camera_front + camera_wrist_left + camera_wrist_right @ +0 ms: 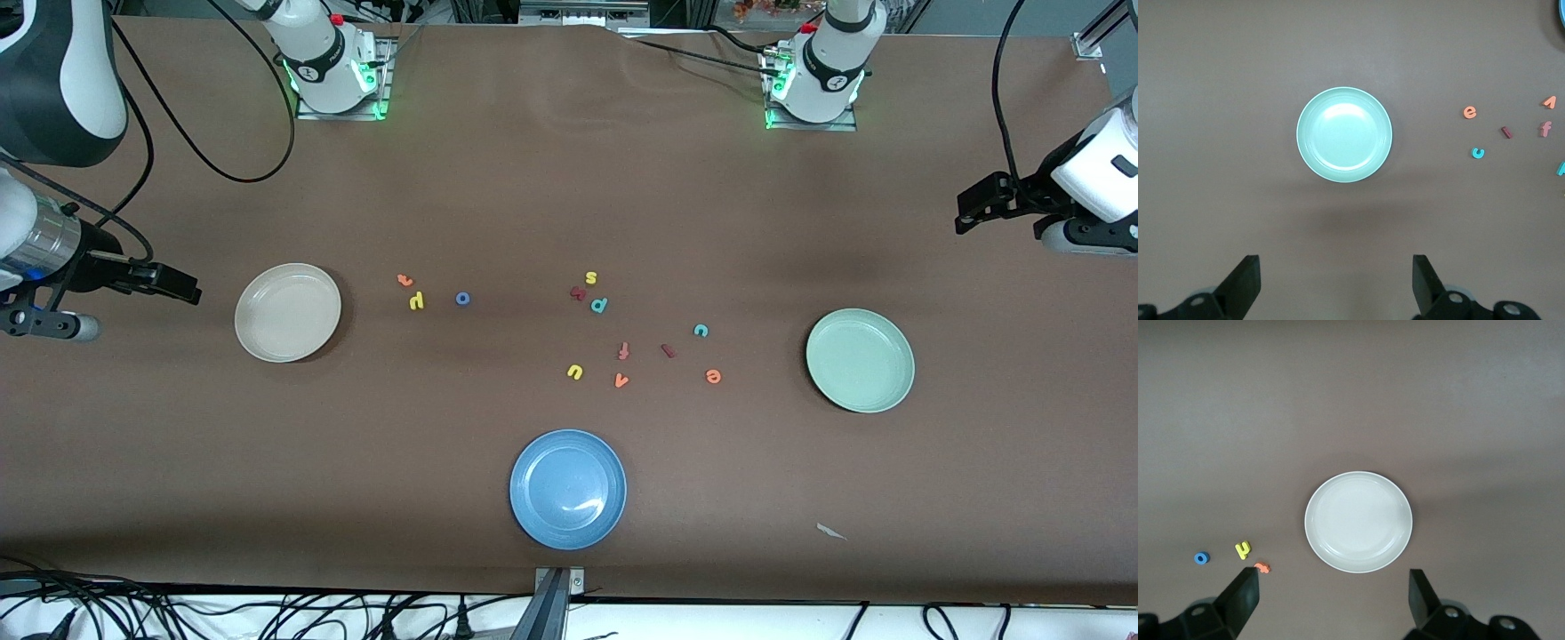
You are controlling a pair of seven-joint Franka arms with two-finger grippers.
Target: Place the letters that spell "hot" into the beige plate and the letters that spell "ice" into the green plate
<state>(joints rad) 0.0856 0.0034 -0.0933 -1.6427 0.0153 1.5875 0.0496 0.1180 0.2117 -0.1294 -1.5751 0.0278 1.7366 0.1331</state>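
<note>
The beige plate lies empty toward the right arm's end. Beside it, toward the middle, lie the orange t, yellow h and blue o. The green plate lies empty toward the left arm's end, with the teal c, dark red i and orange e beside it. My right gripper hangs open, empty, by the beige plate. My left gripper hangs open, empty, by the green plate.
A blue plate lies empty at the middle, nearest the front camera. Other loose letters in the middle: yellow s, a dark red letter, teal p, orange-red f, yellow u, an orange v.
</note>
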